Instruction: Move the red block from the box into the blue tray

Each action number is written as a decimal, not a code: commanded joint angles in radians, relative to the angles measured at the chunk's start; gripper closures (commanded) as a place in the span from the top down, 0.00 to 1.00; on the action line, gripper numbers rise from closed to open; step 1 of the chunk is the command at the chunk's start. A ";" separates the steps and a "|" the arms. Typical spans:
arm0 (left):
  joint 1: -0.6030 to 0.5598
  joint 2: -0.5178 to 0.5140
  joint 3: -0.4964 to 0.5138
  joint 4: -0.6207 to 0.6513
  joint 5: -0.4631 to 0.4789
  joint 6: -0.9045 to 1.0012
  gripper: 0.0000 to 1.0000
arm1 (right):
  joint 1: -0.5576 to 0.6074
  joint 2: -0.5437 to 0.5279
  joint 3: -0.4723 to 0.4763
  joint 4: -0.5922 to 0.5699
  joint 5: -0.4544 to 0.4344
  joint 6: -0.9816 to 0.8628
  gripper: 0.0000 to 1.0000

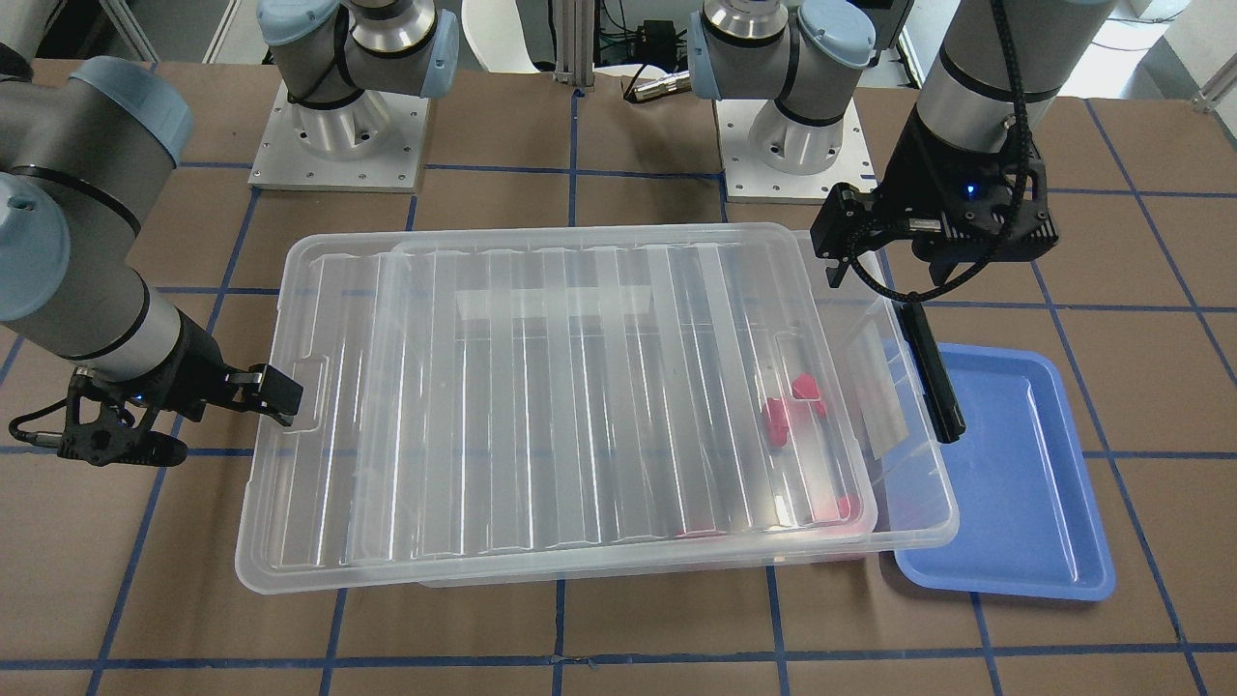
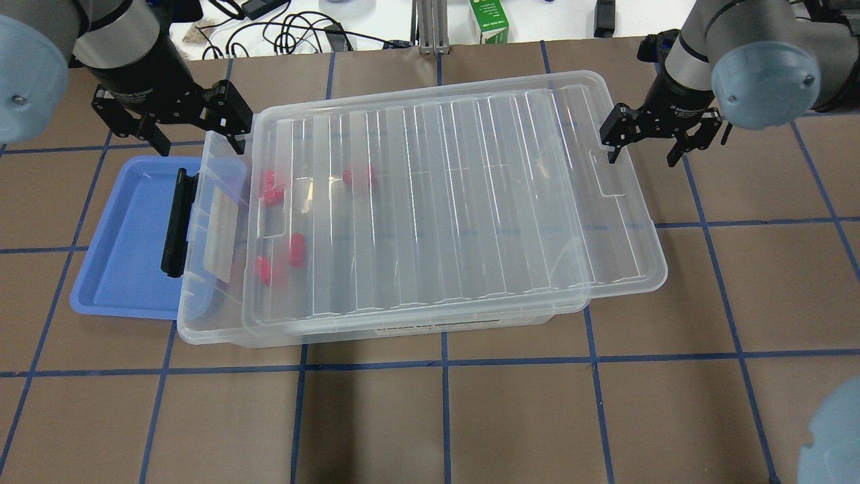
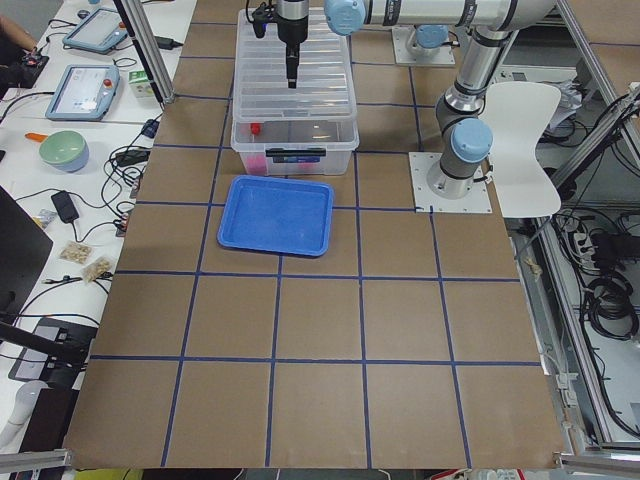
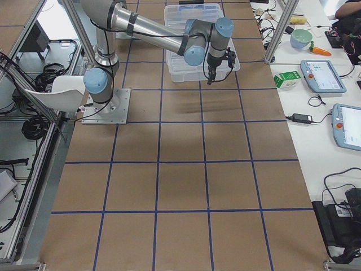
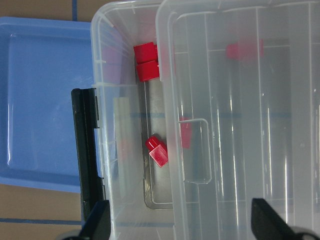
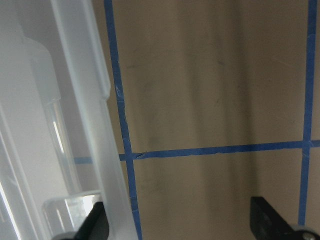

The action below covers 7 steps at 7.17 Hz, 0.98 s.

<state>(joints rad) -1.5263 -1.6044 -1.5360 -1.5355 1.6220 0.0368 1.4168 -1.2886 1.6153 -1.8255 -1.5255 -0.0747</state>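
Note:
The clear box point(image 2: 208, 333) lies across the table with its ribbed lid point(image 2: 457, 195) slid toward my right, so its left end is uncovered. Several red blocks point(image 2: 272, 188) lie at that end. In the left wrist view two red blocks point(image 5: 146, 62) and another point(image 5: 157, 150) show uncovered, and others sit under the lid. The blue tray point(image 2: 121, 235) lies beside the box's left end and holds nothing. My left gripper point(image 2: 198, 144) is open and empty above that end point(image 5: 182, 227). My right gripper point(image 2: 641, 160) is open and empty beside the lid's right edge point(image 6: 182, 227).
A black latch point(image 2: 176, 222) hangs on the box's left end, over the tray's rim. The table is brown with blue tape lines. Cables and a green carton point(image 2: 489, 20) lie beyond the far edge. The arm bases point(image 1: 338, 135) stand behind the box.

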 commanded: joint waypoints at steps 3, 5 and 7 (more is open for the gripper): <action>0.000 0.000 0.000 0.000 -0.001 0.000 1.00 | -0.007 0.000 -0.032 0.015 -0.039 -0.008 1.00; 0.000 0.000 -0.001 0.000 -0.001 0.000 1.00 | -0.039 0.000 -0.031 0.020 -0.041 -0.056 1.00; 0.000 0.001 0.000 0.000 -0.001 0.000 1.00 | -0.045 -0.001 -0.032 0.022 -0.068 -0.062 1.00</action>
<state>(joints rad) -1.5263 -1.6043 -1.5361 -1.5355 1.6214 0.0368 1.3758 -1.2888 1.5835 -1.8050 -1.5800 -0.1306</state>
